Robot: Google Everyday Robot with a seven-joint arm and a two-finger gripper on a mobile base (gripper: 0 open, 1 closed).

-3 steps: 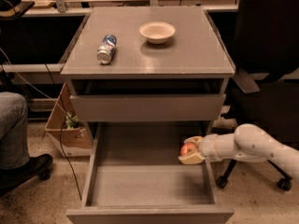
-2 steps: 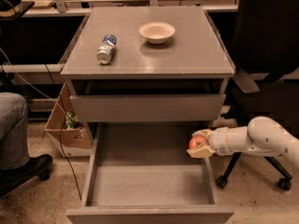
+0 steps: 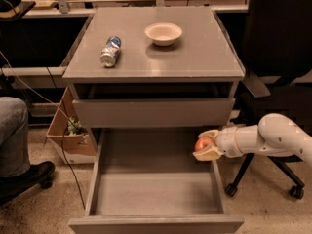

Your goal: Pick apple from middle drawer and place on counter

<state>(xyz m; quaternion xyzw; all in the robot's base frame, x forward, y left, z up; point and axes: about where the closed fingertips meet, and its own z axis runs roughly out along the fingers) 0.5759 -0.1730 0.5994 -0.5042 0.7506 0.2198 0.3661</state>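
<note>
The middle drawer (image 3: 151,199) is pulled open, and its grey floor is bare. My gripper (image 3: 206,145) reaches in from the right on a white arm and is shut on the red-orange apple (image 3: 203,144). It holds the apple above the drawer's right wall, just below the closed top drawer front. The counter (image 3: 195,52) is the flat grey top of the cabinet, above and left of the gripper.
A cream bowl (image 3: 163,33) and a lying can (image 3: 110,51) sit on the counter. A black office chair (image 3: 278,57) stands to the right, behind my arm. A cardboard box (image 3: 70,130) and a person's leg and shoe (image 3: 19,150) are on the left.
My gripper has lifted the apple up and to the right, from over the drawer floor to above the drawer's right wall.
</note>
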